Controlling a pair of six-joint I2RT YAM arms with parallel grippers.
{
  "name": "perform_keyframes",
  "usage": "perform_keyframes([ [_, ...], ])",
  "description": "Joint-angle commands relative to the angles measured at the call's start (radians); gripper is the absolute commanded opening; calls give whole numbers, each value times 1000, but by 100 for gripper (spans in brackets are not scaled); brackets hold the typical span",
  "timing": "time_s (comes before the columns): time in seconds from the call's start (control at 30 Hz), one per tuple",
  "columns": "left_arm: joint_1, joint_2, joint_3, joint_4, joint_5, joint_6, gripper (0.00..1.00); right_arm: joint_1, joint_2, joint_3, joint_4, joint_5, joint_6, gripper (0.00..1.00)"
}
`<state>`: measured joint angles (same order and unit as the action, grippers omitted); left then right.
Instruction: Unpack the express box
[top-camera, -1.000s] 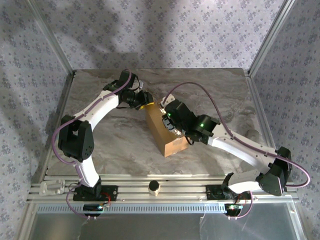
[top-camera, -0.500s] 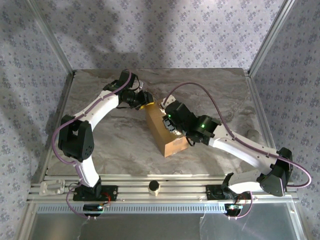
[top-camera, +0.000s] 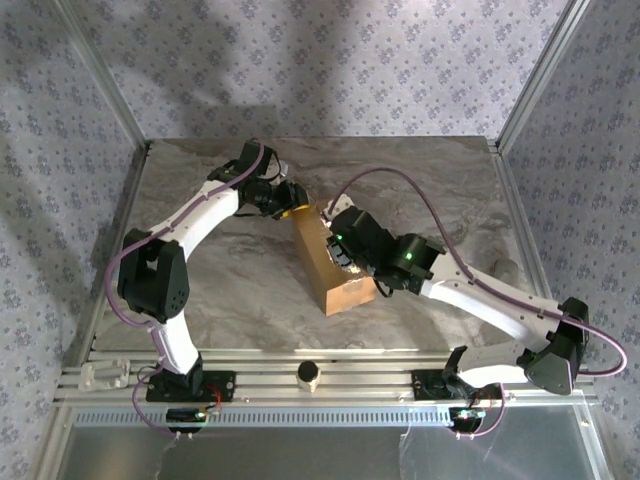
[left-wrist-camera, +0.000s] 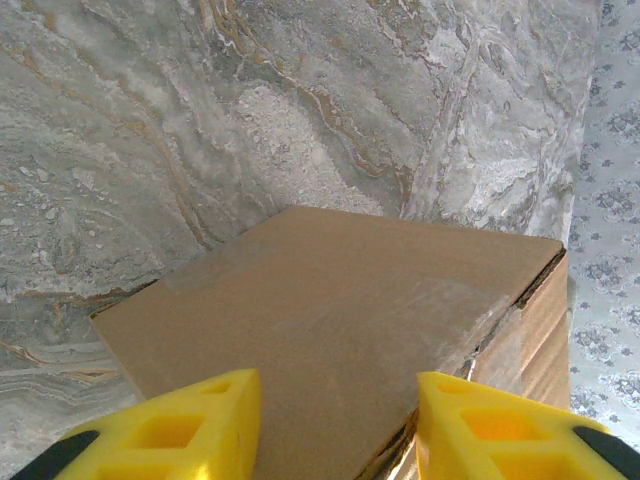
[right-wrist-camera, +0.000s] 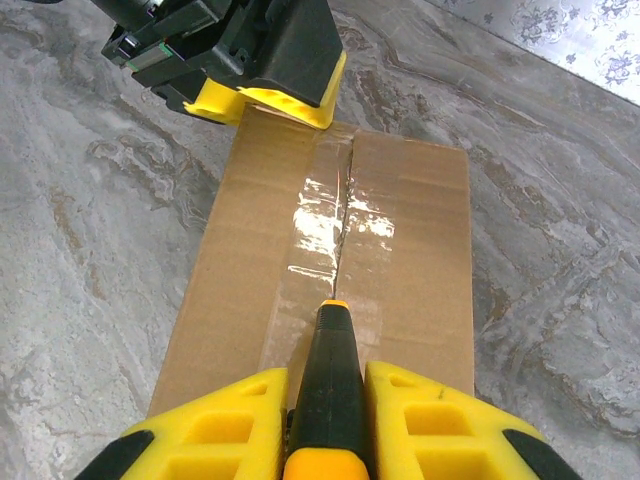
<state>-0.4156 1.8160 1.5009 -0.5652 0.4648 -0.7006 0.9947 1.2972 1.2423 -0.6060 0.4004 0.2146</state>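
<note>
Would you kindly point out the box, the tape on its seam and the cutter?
box (top-camera: 318, 262): top view, on its brown top face.
tape (right-wrist-camera: 330, 228): right wrist view, on the glossy patch over the seam.
cutter (right-wrist-camera: 330, 385): right wrist view, on its black handle.

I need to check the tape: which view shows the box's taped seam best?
The right wrist view: the taped seam runs lengthwise down the top of the express box, glossy tape clear. In the top external view the right arm covers most of the box's top. The left wrist view gives a plain cardboard face.
</note>
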Motion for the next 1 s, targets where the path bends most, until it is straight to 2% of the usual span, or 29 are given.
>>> perform_keyframes([
  [0.0, 11, 97, -44, -66, -222, -33, 41, 53, -20, -18, -180, -172, 62, 0],
  [0.6, 9, 85, -43, -71, -240, -30, 40, 82, -30, -2, -222, -141, 126, 0],
  [0.97, 11, 68, -67, -74, -270, -35, 40, 94, -39, 18, -263, -173, 163, 0],
])
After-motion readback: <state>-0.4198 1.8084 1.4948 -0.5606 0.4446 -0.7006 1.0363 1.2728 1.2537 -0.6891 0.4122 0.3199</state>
